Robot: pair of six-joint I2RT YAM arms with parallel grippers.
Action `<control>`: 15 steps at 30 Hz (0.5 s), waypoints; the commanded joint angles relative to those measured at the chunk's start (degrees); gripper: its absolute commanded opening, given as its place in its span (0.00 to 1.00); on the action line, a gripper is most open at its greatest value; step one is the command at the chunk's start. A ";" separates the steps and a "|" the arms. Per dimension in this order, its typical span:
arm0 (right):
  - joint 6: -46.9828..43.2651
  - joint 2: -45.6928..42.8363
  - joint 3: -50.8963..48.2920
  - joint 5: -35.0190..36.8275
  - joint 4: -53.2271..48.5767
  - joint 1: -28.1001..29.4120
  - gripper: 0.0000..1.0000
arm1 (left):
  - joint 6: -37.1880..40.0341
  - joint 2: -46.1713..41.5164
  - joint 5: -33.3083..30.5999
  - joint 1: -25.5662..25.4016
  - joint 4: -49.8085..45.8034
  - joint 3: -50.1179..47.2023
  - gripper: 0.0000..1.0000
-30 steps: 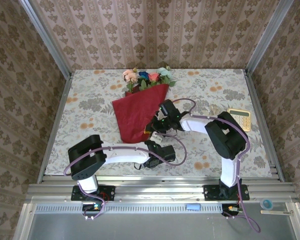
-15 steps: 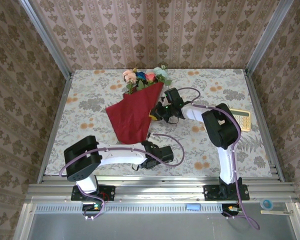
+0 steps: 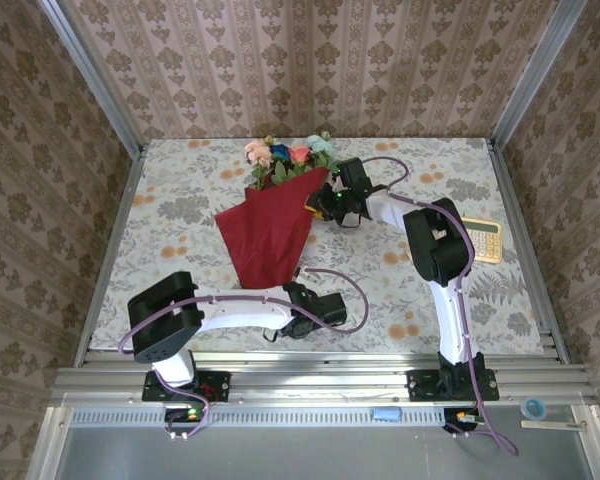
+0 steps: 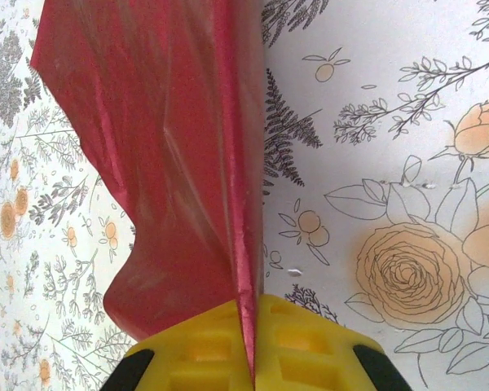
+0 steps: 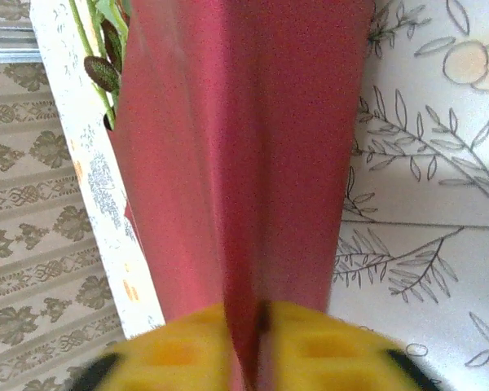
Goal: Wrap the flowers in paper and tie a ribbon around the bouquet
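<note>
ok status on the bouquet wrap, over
left tool shut on near tip of the paper. right tool astride its far edge, grip unclear. flowers poke out the far end. calculator off right, apart.

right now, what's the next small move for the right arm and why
Probably draw the right pincer back off the upper edge of the paper: it already wraps the flowers below their heads, and the left pincer is shut on its tip, holding it.

No legible text, brand or label anywhere, small beige calculator (image 3: 479, 238) on the counter (image 3: 180, 250) near its right edge, keys and display perhaps bearing digits, too small to read
</note>
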 commanded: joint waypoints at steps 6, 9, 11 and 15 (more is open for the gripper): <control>-2.79 5.29 8.28 3.58 -4.91 -1.90 0.26 | -0.82 0.52 -0.06 -0.47 -2.61 1.75 0.00; -2.78 6.33 9.89 4.70 -5.40 -2.88 0.00 | -0.81 0.53 0.03 -0.47 -2.62 1.75 0.00; -2.81 6.66 10.50 5.05 -5.19 -3.80 0.00 | -0.81 0.53 0.11 -0.47 -2.61 1.73 0.00; -3.85 8.24 13.62 5.35 -7.61 -5.17 0.40 | -0.90 0.45 0.20 -0.47 -2.53 1.68 0.00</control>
